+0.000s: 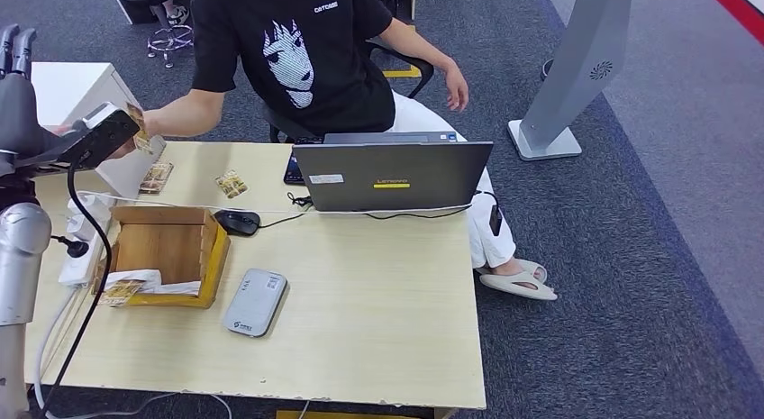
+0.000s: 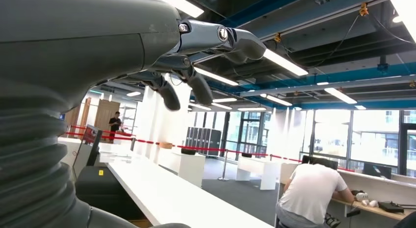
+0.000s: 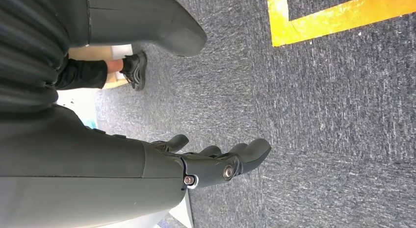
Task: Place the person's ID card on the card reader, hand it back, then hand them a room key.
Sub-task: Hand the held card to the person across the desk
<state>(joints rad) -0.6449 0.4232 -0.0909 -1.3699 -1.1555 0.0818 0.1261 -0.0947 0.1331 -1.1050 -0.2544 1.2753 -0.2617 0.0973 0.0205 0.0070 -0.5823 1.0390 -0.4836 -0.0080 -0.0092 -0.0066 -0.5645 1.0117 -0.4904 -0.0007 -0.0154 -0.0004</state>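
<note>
Nearest, the reader (image 1: 255, 301) is lying bare on the tabletop (image 1: 378, 320), beside a wooden box (image 1: 168, 253) holding cards and white wrapping at its near end. Farther back, two cards (image 1: 231, 183) are lying flat. The person's hand (image 1: 135, 135) is pinching a card by the left robot hand (image 2: 196, 56), whose fingers are hanging apart, holding nothing. The right robot hand (image 3: 216, 162) is dangling loosely apart over carpet.

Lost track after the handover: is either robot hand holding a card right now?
No. The left hand is raised with nothing in it, the right hand hangs empty; the person's hand holds a card by its edge.
</note>
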